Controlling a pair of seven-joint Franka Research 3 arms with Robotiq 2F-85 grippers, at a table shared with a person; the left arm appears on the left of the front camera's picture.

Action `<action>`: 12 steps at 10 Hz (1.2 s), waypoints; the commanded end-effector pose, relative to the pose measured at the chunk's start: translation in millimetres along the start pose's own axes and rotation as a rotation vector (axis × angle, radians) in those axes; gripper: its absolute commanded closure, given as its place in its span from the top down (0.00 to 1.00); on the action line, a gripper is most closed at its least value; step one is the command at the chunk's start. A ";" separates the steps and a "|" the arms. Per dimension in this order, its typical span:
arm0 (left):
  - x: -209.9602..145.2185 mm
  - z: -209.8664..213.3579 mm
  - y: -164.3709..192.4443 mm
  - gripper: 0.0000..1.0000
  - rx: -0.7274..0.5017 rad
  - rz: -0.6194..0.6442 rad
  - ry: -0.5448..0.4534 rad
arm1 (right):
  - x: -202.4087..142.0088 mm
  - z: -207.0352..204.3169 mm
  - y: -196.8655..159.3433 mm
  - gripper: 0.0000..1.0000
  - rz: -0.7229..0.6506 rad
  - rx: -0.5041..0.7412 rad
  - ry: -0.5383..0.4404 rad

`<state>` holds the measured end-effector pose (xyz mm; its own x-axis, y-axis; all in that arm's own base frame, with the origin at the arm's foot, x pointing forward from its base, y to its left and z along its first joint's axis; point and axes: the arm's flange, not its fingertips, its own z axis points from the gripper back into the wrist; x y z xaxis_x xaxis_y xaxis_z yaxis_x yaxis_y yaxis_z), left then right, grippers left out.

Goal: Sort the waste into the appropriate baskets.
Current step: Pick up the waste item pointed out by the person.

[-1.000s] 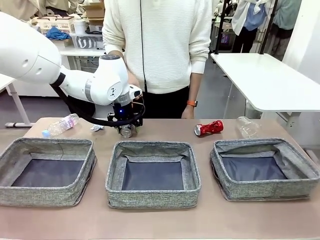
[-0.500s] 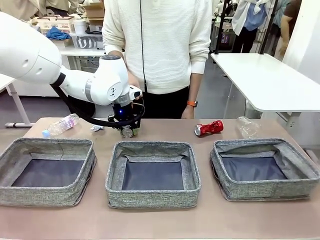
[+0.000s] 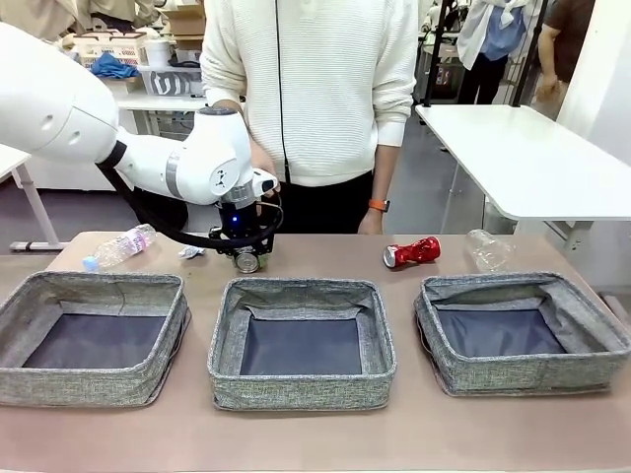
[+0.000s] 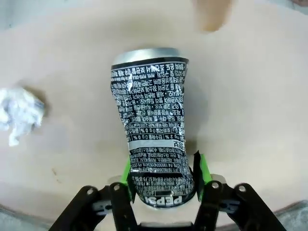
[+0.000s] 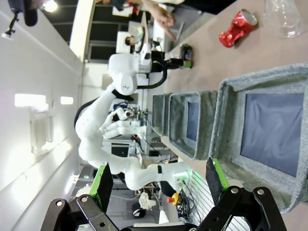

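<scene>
Left arm (image 3: pixel 197 168) bent low — left claw (image 4: pixel 163 168) clamps silver-black can (image 4: pixel 150 120); right claw (image 5: pixel 159 178) agape, empty.

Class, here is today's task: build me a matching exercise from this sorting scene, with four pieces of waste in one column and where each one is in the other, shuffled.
Column A
1. silver-black can
2. red can
3. paper wad
4. blue-capped bottle

Column B
a. just beyond the far wall of the left basket
b. between the green pads of the left claw
c. near the far left corner of the right basket
d. between the blue-capped bottle and the left claw

Pairs: 1-b, 2-c, 3-d, 4-a
</scene>
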<state>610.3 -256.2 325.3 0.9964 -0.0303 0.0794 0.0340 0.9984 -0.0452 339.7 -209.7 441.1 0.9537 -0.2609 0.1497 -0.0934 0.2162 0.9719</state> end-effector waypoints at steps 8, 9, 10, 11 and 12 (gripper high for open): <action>-178.3 246.7 -4.6 0.00 -0.297 -0.118 -0.047 | -1.1 0.0 0.8 1.00 0.030 0.006 0.009; -183.2 251.8 -25.6 0.00 -0.285 -0.181 -0.053 | -1.1 0.0 0.8 1.00 0.030 0.006 0.009; -176.8 242.2 -29.5 0.00 -0.227 -0.239 -0.057 | -1.1 0.0 0.8 1.00 0.030 0.006 0.009; -197.2 261.0 -21.3 0.00 -0.298 -0.101 -0.043 | -1.1 0.0 0.8 1.00 0.030 0.006 0.009; -197.2 261.0 -21.3 0.00 -0.298 -0.101 -0.043 | -1.1 0.0 0.8 1.00 0.030 0.006 0.009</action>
<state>393.9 -273.4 566.7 0.9743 -0.1725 0.1451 0.2093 0.9311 -0.2988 339.7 -209.9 441.2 0.9538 -0.2603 0.1500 -0.0937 0.2165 0.9718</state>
